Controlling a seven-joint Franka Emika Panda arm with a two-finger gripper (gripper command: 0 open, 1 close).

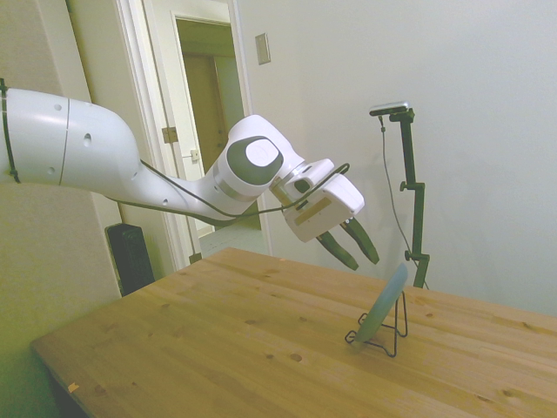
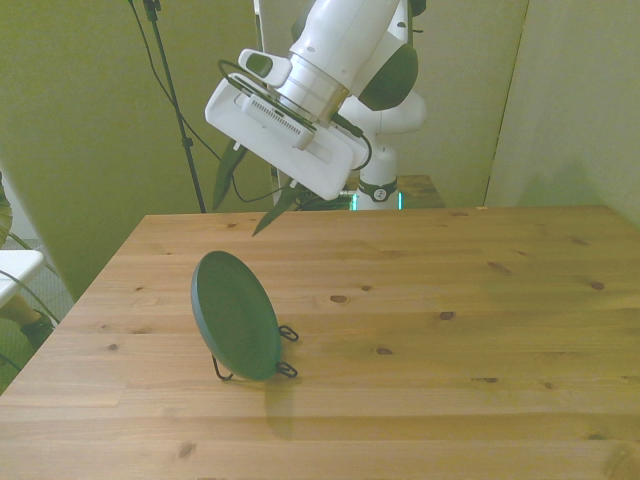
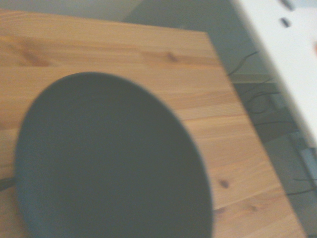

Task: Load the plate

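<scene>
The dull grey-green plate point(image 1: 384, 306) point(image 2: 236, 315) stands on edge, leaning in a thin black wire stand point(image 1: 384, 334) point(image 2: 284, 369) on the wooden table point(image 2: 450, 330). It fills over a third of the wrist view as a dark blurred disc point(image 3: 109, 163). My gripper point(image 1: 350, 245) point(image 2: 251, 196) hangs in the air above and behind the plate, apart from it. Its two dark fingers point(image 2: 228, 177) are spread open with nothing between them.
The table's edge at the front view's left lies close to the plate. A white object point(image 2: 15, 275) sits off that edge. Dark cables point(image 3: 257, 101) trail on the floor beyond the table's corner in the wrist view. A doorway point(image 1: 209, 113) opens behind the arm.
</scene>
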